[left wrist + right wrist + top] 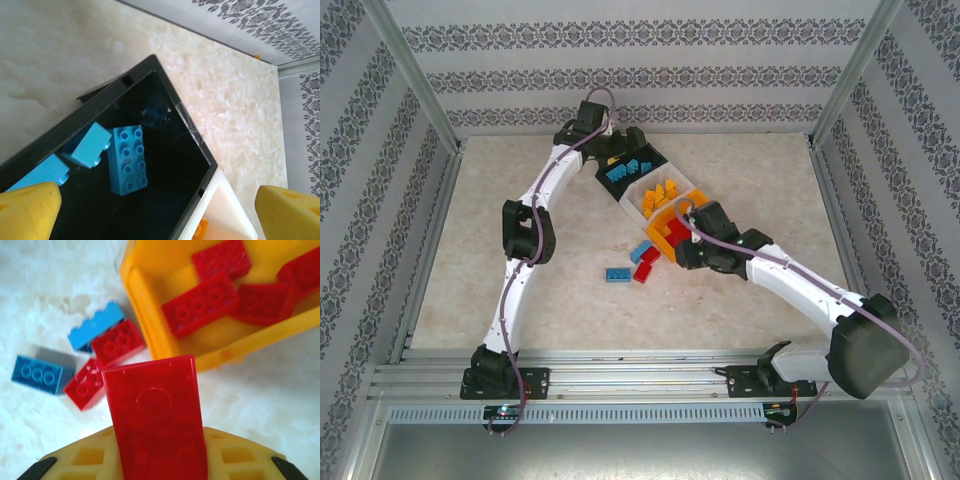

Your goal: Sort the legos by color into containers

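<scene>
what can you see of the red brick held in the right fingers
The red brick is glossy, smooth plastic, a long block with one broad face toward the right wrist camera; a faint round outline shows on that face, no studs. Its near end is clamped between the yellow fingers and it sticks straight out, off the table. Its far end overlaps the outer wall of the orange bin in this view; contact cannot be told.

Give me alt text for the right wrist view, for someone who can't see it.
The jaws of the right gripper clamp a red brick just short of the orange bin, which holds several red bricks. On the table to the left lie two blue bricks and two loose red bricks.
</scene>
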You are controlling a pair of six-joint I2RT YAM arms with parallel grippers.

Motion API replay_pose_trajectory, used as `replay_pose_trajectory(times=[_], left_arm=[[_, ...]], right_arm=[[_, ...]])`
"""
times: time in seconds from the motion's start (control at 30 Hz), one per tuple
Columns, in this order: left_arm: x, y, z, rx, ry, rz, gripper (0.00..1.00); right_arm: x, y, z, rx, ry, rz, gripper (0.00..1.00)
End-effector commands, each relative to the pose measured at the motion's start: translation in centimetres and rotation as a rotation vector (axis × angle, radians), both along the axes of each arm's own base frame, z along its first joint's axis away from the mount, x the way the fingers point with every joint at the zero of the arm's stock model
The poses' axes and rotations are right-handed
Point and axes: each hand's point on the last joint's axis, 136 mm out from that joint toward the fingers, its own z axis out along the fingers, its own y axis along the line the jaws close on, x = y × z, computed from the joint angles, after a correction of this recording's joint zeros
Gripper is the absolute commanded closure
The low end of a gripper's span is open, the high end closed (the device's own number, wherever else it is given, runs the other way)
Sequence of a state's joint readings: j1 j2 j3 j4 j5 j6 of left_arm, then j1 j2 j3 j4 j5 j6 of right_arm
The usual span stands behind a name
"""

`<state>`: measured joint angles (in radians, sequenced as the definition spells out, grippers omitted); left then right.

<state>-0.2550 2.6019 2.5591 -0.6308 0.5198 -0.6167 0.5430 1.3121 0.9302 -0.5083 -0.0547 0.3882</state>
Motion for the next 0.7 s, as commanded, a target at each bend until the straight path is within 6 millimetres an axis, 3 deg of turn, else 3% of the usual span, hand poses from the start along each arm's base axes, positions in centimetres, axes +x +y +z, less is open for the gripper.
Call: replay_pose_trajectory(times=[0.0, 0.1, 0.2, 0.3, 0.43, 0.53, 0.67], left_arm=[[-2.5, 0.7, 3.9, 0.036, -0.017, -0.026, 0.0], [-5.2, 1.1, 5.9, 0.098, -0.049, -0.059, 0.0], [-9.0, 1.8, 6.2, 0.203, -0.057, -0.1, 0.0], [-13.7, 2.9, 4.4, 0.314, -0.033, -0.137, 0.0], [-20.3, 3.1, 0.8, 0.454, -0.005, -0.252, 0.0], [-24.1, 2.7, -2.2, 0.589, 0.005, -0.409, 0.0], [-27.0, 2.6, -5.1, 0.712, 0.004, -0.582, 0.0]], right_arm=[[1.7, 0.3, 1.3, 0.021, 0.01, 0.018, 0.71], [3.7, 0.3, 1.1, 0.007, 0.023, 0.02, 0.71], [5.3, 0.5, 0.2, 0.003, 0.051, 0.021, 0.71], [6.6, 0.5, -1.3, -0.008, 0.086, 0.014, 0.68], [7.4, 0.3, -2.3, -0.015, 0.112, -0.002, 0.52], [7.1, 0.4, -1.1, 0.012, 0.082, -0.015, 0.47], [5.4, 0.3, 0.7, 0.06, 0.026, -0.03, 0.45]])
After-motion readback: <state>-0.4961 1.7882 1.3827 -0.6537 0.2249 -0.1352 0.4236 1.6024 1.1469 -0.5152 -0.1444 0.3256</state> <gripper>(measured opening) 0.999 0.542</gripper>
